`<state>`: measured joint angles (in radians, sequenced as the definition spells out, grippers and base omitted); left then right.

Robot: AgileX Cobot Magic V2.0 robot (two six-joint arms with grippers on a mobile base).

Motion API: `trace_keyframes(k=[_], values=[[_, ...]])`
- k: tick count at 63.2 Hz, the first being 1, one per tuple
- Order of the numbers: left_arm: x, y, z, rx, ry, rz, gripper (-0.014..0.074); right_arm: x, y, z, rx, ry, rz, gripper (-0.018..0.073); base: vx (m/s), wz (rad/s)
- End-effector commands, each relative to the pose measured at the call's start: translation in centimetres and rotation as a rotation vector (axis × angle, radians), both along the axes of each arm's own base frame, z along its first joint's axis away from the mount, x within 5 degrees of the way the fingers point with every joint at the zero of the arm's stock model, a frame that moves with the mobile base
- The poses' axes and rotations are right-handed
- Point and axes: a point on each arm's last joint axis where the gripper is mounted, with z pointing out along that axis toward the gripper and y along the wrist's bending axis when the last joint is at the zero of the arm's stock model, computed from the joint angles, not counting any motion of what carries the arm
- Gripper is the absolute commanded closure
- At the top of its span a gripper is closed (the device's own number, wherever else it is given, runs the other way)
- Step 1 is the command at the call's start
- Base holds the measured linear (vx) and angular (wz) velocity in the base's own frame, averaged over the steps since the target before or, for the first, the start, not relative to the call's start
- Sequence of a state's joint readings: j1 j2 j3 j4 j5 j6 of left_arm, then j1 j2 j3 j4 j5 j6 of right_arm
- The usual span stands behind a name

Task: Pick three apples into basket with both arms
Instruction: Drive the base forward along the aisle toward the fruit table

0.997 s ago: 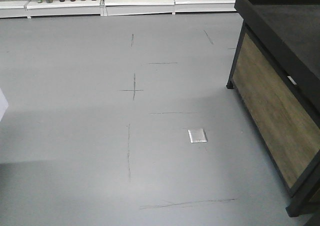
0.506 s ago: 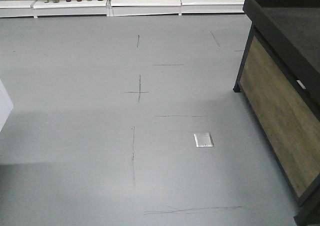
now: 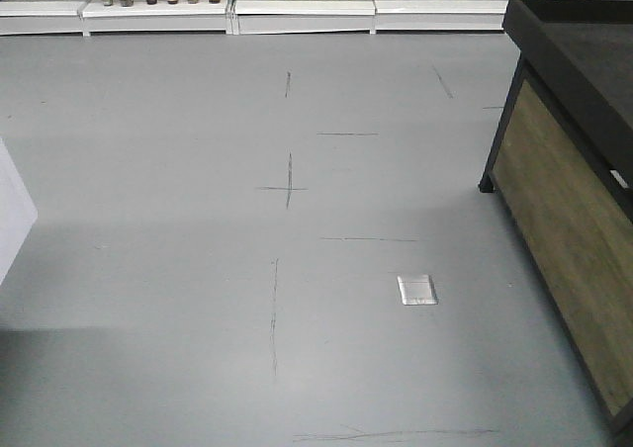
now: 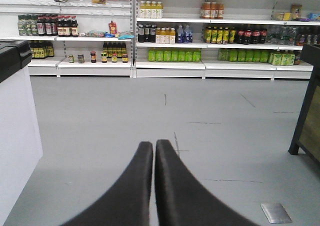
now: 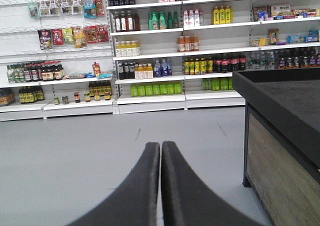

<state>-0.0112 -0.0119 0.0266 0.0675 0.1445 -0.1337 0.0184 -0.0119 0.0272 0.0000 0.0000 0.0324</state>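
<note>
Shelves [image 5: 150, 98] stand ahead of our left gripper [image 4: 154, 145] and right gripper [image 5: 160, 146], both clenched empty; a dark surface [image 5: 290, 101] sits right of the latter. We cannot tell where apples or basket are.

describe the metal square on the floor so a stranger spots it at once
Start at the black-topped, wood-sided counter on the right of the front view. On the grey floor left of it lies a small shiny silver plate; everything else there is thin dark lines.

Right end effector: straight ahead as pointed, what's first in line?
Right end effector looks clear across bare floor; first in line is probably the far shelving. Black stand sits off right.
</note>
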Motion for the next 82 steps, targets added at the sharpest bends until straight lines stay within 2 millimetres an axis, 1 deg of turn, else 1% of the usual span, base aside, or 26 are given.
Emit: trace_keyframes(k=[1,82], values=[[-0.07,-0.09,0.68,-0.007,-0.092,-0.012,0.0603,-0.11,-0.04,0.26,-0.005,-0.074,-0.007,0.0568,0.12,0.04],[-0.07,-0.09,0.68,-0.007,-0.092,-0.012,0.0603,-0.11,-0.04,0.26,-0.005,-0.074,-0.007,0.0568,0.16,0.01]])
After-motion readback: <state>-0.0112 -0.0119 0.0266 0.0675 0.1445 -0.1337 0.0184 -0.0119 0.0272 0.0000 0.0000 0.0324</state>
